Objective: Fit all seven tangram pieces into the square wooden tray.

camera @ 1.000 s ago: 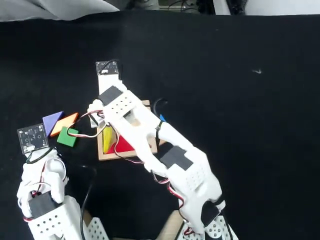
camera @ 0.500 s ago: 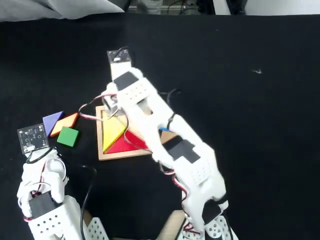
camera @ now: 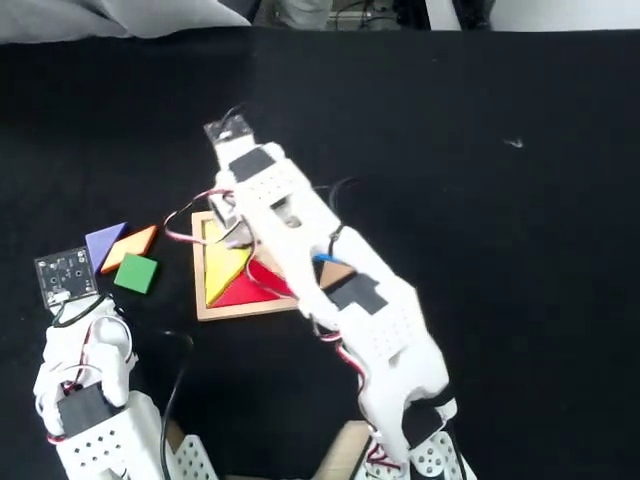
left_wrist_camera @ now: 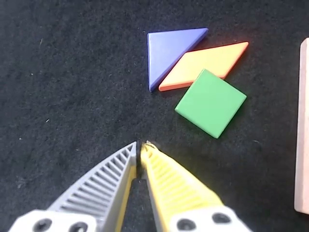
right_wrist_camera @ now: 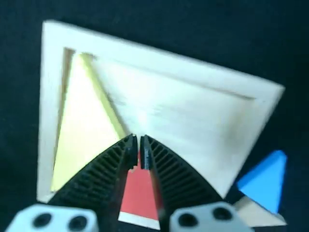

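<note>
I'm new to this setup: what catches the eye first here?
The white right arm stretched across the wooden tray, its shut tool over the yellow triangle and red triangle inside. Left of the tray, a green square, orange parallelogram and violet triangle lie clustered on the black tabletop.

Black tabletop (camera: pixel 520 260) (a pale cloth (camera: pixel 130 15) bunched at its far edge)

Right pincer (right_wrist_camera: pixel 138 141) swung over tray (right_wrist_camera: pixel 159 64)

Black table (camera: pixel 520 250), wooden tray (camera: pixel 235 311), 5 loose pieces (camera: pixel 135 273)
</note>
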Robot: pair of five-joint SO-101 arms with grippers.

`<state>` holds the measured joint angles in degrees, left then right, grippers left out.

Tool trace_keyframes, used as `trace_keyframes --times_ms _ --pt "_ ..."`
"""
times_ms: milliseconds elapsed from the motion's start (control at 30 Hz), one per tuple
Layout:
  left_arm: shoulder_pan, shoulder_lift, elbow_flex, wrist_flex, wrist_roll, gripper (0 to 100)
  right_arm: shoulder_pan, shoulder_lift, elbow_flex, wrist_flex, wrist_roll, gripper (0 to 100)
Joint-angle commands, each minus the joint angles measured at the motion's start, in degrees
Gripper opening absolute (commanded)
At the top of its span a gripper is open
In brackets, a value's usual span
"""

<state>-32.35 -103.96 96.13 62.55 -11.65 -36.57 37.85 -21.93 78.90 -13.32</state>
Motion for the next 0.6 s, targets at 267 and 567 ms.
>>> trace_keyframes --times_ms 267,567 --pt "0.66 -0.44 0.75 -1.41 -0.44 3 1.05 0.22 -9.80 5.80 0.70 1.2" --pt "0.66 -0.44 0.75 -1.41 -0.44 3 2.73 0.66 -3.56 2.81 2.55 1.1"
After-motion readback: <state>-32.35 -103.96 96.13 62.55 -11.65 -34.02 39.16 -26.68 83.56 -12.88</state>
